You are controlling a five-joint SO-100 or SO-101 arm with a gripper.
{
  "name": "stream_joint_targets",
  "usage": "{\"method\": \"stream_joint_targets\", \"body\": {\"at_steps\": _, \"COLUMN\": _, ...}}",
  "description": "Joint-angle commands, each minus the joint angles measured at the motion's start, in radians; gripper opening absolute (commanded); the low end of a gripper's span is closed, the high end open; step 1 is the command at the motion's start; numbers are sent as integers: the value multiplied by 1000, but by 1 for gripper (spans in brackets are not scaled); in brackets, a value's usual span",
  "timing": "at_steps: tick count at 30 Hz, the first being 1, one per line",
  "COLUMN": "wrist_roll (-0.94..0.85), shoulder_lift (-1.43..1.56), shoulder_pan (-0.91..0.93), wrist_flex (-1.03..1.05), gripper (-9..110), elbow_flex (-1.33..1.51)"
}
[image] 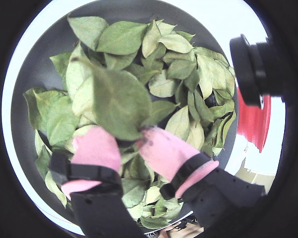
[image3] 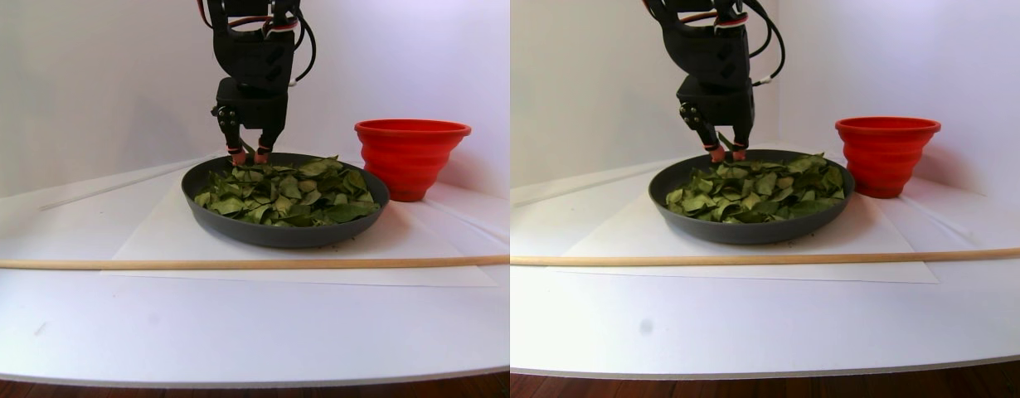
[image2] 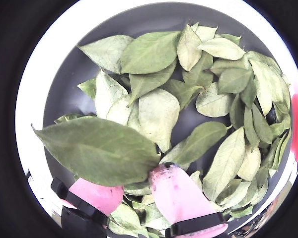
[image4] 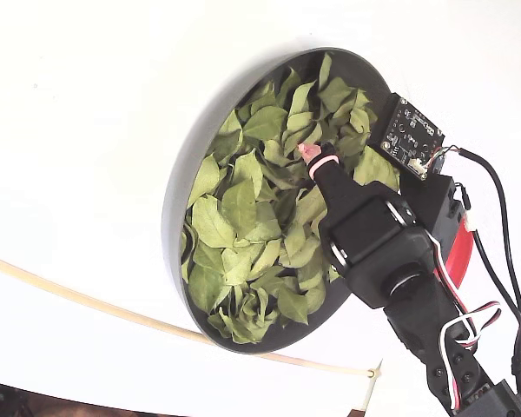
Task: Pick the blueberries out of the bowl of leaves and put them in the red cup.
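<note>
The pink-tipped tool (image2: 156,171) pinches one broad, veined green leaf (image2: 102,148) above the leaf-filled bowl (image2: 69,94).

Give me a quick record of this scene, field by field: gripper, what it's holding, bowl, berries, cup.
gripper: pink-tipped gripper over the bowl's far side in the stereo pair view, shut on a leaf
held item: one large green leaf, lifted above the pile
bowl: dark grey bowl full of leaves
berries: none clearly visible
cup: red cup standing right of the bowl in the stereo pair view, contents not visible
</note>
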Motion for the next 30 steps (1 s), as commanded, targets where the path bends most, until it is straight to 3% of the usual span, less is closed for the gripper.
{"method": "stream_joint_targets", "body": {"at_steps": 1, "wrist_roll": -9, "shoulder_lift": 138, "shoulder_pan": 18, "wrist_flex": 9, "gripper": 9, "elbow_flex": -2}}
{"method": "stream_joint_targets", "body": {"at_steps": 30, "wrist_roll": -17, "shoulder_lift": 336, "shoulder_pan": 117, "wrist_flex": 150, "gripper": 9, "elbow_flex": 75}}
